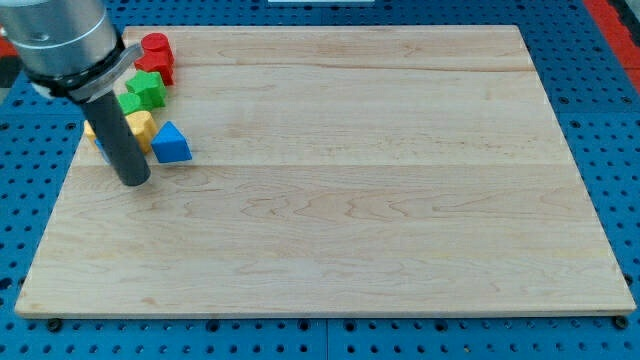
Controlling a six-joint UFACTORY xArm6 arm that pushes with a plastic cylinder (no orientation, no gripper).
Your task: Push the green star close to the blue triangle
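**One raised camera looking down across the board**

A single camera is looking down at a slant from above the board's (330, 180) near edge, facing the far edge at the view's top. It is sitting close enough that the board is filling nearly the whole view, with blue pegboard (610, 110) showing around it. The arm (65, 45) is entering at the view's top left. No second view is sharing the scene.

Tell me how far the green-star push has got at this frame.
Mostly done by position: the green star already sits near the blue triangle, with only a yellow block between them. In hand: my tip rests on the board just toward the view's left and bottom of the blue triangle, not touching the star. Left: closing that last small gap.
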